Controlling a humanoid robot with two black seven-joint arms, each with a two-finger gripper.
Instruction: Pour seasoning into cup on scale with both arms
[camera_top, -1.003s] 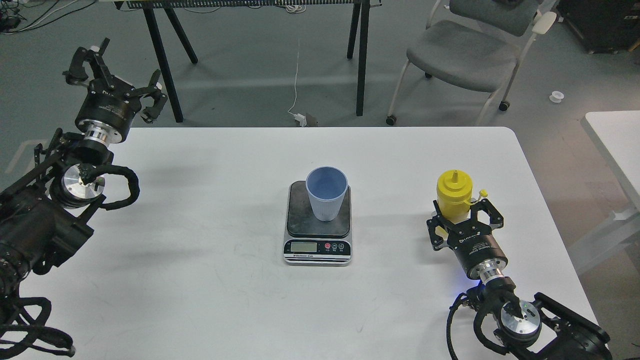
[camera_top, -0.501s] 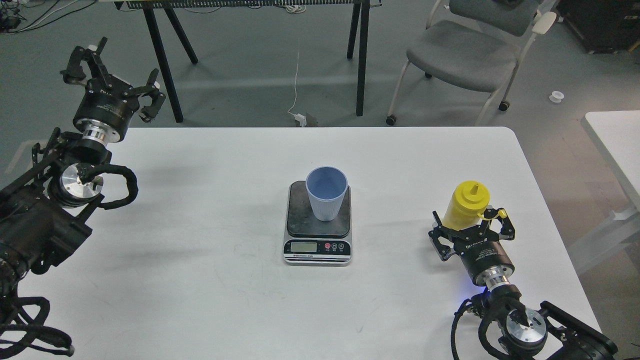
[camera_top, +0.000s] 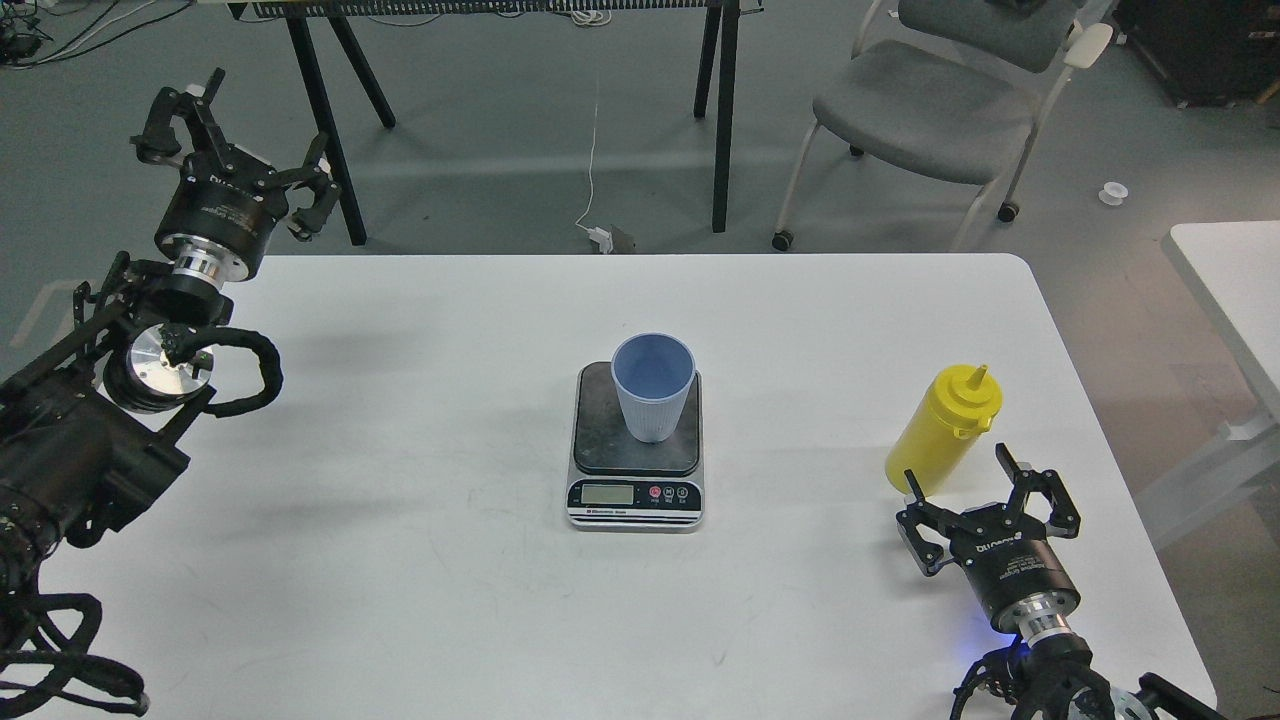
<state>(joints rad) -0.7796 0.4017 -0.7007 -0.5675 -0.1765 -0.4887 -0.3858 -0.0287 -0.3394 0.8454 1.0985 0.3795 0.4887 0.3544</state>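
Observation:
The light-blue ribbed cup (camera_top: 653, 388) stands upright and looks empty on the dark platform of the scale (camera_top: 636, 490) at the table's middle. The yellow squeeze bottle of seasoning (camera_top: 942, 430) stands on the table at the right, its nozzle leaning up and to the right in the view. My right gripper (camera_top: 968, 482) is open just in front of the bottle's base, holding nothing; I cannot tell whether a fingertip touches it. My left gripper (camera_top: 240, 130) is open and empty, raised over the table's far left corner.
The white table (camera_top: 400, 560) ends close to the right of the bottle. A grey chair (camera_top: 930, 100) and black table legs (camera_top: 722, 120) stand on the floor behind. A second white table (camera_top: 1235, 290) is at the far right.
My right gripper has let go of the yellow bottle and drawn back toward me. The bottle now sits lower and further right, leaning right. The left gripper shifted only slightly.

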